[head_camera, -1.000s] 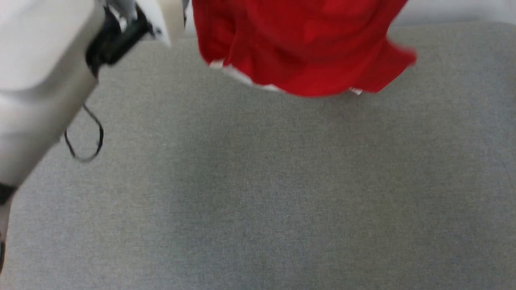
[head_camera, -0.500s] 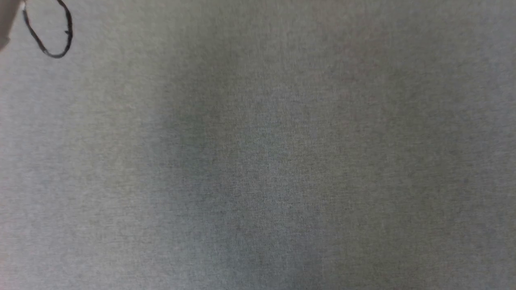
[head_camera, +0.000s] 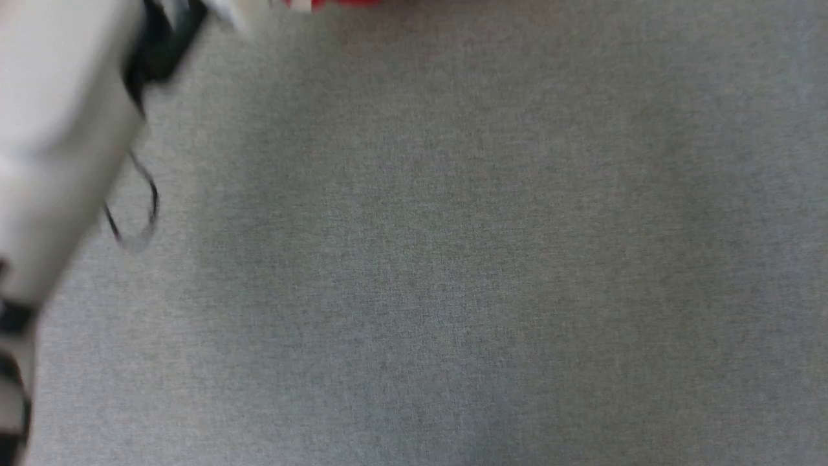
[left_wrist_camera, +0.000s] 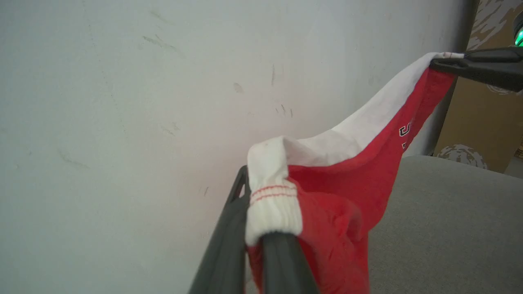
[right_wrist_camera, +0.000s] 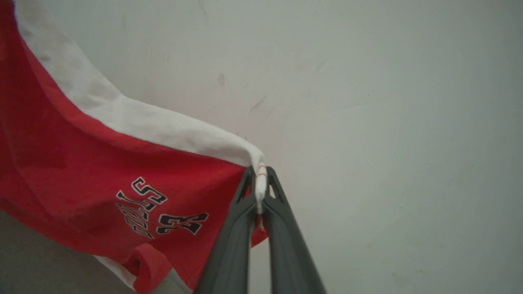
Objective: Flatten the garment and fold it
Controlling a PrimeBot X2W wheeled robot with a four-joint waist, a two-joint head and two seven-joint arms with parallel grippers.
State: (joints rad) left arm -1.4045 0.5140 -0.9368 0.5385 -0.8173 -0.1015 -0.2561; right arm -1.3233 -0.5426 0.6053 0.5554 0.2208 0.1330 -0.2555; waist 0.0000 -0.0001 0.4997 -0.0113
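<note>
Fig.: L fingers (left_wrist_camera: 282, 261) & R fingers (right_wrist_camera: 282, 245) each pinch a white-edged corner of the garment (right_wrist_camera: 102, 179). We see it slung betw. them, long axis arm-to-arm, sagging above the grey counter (head_camera: 453, 259).

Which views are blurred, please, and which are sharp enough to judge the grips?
Head view: motion-blurred, forearm and cable loop smeared, garment a red sliver. Left wrist view: crisp at the left gripper. Right wrist view: crisp, right gripper and logo clear.
</note>
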